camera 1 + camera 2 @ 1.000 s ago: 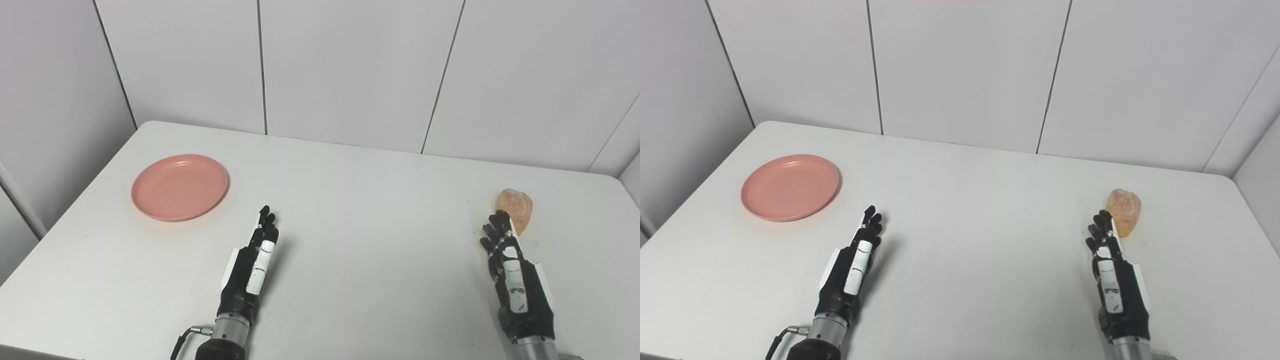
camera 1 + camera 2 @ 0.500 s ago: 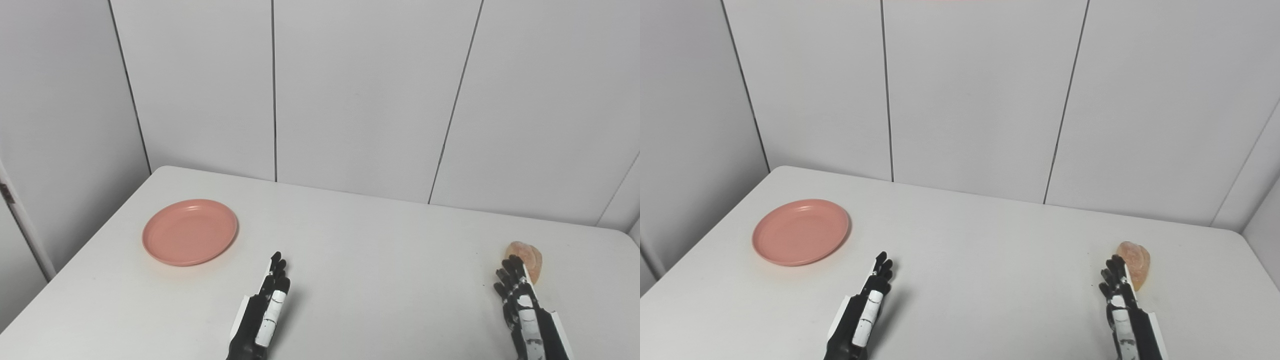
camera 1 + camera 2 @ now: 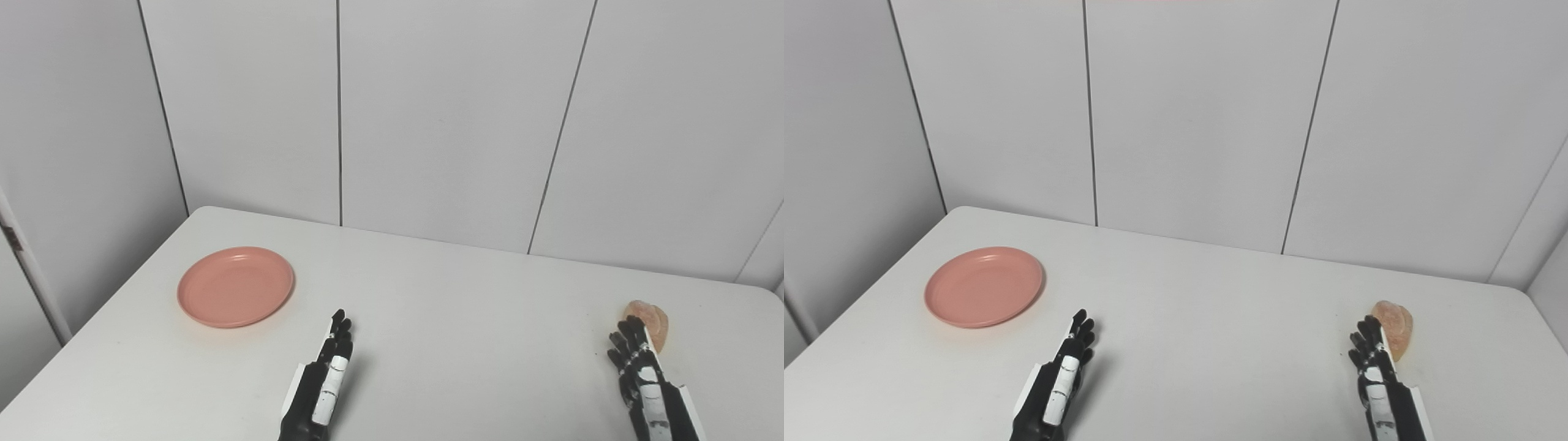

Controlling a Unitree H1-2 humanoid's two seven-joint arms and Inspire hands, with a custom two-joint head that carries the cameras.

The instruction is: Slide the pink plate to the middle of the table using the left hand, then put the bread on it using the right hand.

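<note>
A round pink plate [image 3: 236,286] lies empty on the left part of the white table [image 3: 453,318]. A piece of golden bread [image 3: 653,321] lies near the table's right edge. My left hand [image 3: 321,380] rests low at the front, right of and nearer than the plate, with its fingers stretched out straight and holding nothing. My right hand [image 3: 643,383] is at the front right, its fingers straight and empty, with the fingertips [image 3: 631,331] just short of the bread and partly in front of it. Both also show in the right eye view: plate [image 3: 983,286], bread [image 3: 1396,319].
White wall panels [image 3: 441,110] stand behind the table's far edge. The table's left edge [image 3: 122,269] runs close to the plate. The right edge lies just beyond the bread.
The camera has tilted upward, so everything sits lower in the picture and more wall shows. The plate, the bread and both hands have kept their places on the table.
</note>
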